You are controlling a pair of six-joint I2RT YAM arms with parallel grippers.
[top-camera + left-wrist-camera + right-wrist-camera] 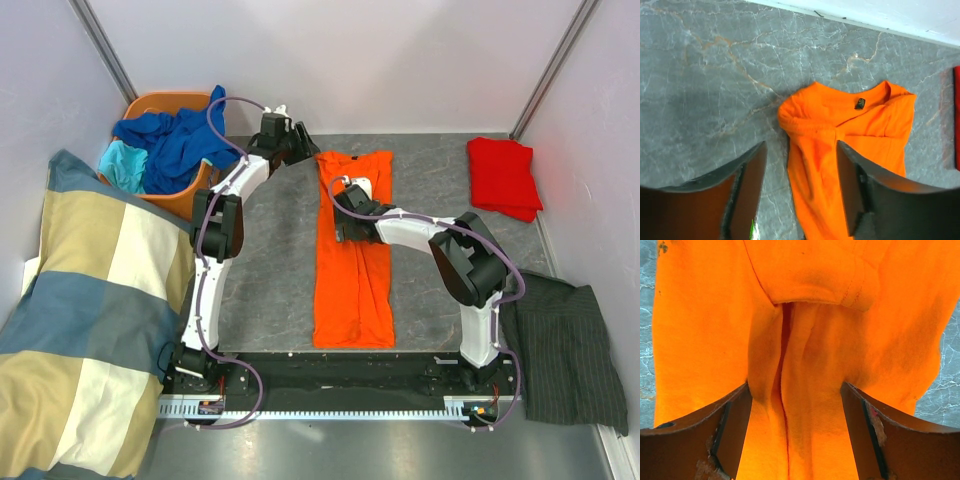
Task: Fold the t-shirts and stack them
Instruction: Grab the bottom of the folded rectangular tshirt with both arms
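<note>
The orange t-shirt (355, 265) lies on the grey table as a long narrow strip, collar at the far end. My left gripper (300, 145) is open just above the shirt's far left corner; in the left wrist view (800, 165) its fingers straddle the shirt's left edge (815, 175). My right gripper (350, 187) is open over the shirt's upper middle; in the right wrist view (796, 405) a raised ridge of orange cloth (800, 390) lies between its fingers. A folded red t-shirt (505, 175) lies at the far right. Royal blue (175, 140) and turquoise (125, 165) shirts fill the basket.
An orange basket (160, 100) stands at the far left. A big checked blanket (90, 300) covers the left side. A dark pinstriped cloth (565, 350) lies at the near right. White walls close in at the back and sides.
</note>
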